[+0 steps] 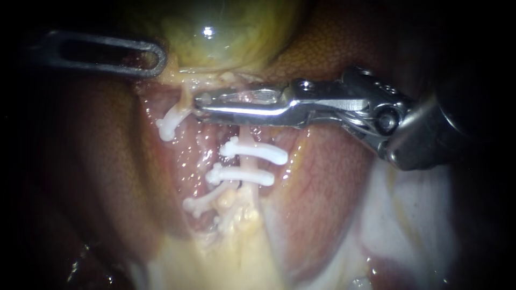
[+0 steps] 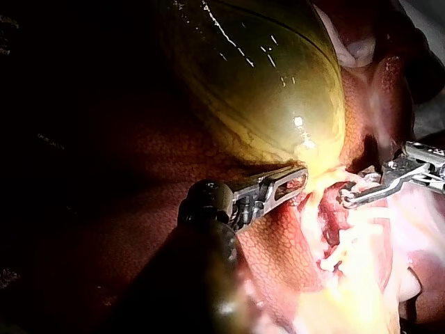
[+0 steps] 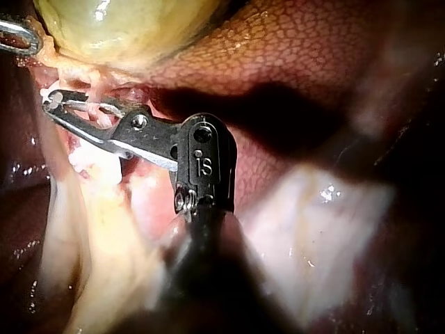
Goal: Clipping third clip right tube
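right instrument (image 1: 200,102) over pale tube (image 1: 246,164), 2 clips (image 1: 253,152)

We count two instruments, our left instrument (image 1: 153,56) and our right instrument (image 1: 203,102). We count four white clips: a left clip (image 1: 171,124), an upper middle clip (image 1: 253,151), a lower middle clip (image 1: 240,175) and a lowest clip (image 1: 201,203). There is one gallbladder (image 1: 215,32) and one liver (image 1: 322,48).

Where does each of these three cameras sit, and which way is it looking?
Endoscope view: close to the tissue, facing the right tube; left instrument and right instrument both show.
Left wrist view: on the left arm, looking along its instrument at the gallbladder.
Right wrist view: on the right arm, looking along its instrument at the tube.
All share the gallbladder and both instruments.
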Motion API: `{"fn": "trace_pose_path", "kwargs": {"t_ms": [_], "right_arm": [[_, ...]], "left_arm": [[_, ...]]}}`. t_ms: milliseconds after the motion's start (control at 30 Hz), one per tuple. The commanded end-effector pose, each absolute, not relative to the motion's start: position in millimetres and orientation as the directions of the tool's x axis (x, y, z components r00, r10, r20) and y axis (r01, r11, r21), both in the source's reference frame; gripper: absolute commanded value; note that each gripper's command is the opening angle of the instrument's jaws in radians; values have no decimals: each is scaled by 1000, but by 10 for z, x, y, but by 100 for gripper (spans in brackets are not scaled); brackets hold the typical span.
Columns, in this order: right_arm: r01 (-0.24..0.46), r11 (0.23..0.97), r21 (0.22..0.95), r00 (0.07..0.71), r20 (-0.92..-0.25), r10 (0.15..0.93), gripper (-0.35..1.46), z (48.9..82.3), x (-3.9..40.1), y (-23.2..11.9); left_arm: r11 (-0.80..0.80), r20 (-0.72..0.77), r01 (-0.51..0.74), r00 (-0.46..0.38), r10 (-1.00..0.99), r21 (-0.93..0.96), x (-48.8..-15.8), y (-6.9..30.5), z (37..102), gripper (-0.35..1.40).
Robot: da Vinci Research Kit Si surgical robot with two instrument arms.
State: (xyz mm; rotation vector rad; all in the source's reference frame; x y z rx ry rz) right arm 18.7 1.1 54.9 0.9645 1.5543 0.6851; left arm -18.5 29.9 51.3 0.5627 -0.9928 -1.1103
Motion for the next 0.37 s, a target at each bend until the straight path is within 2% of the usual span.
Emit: {"fn": "trace_pose_path", "kwargs": {"t_ms": [33,367], "right_arm": [[212,498,841,-39,-501,864,-35,550,187,11],[212,498,841,-39,-502,864,-35,551,186,11]], "left_arm": [[376,372,472,106,-922,797,-185,299,513,-35],[376,372,472,106,-922,797,-185,299,513,-35]]}}
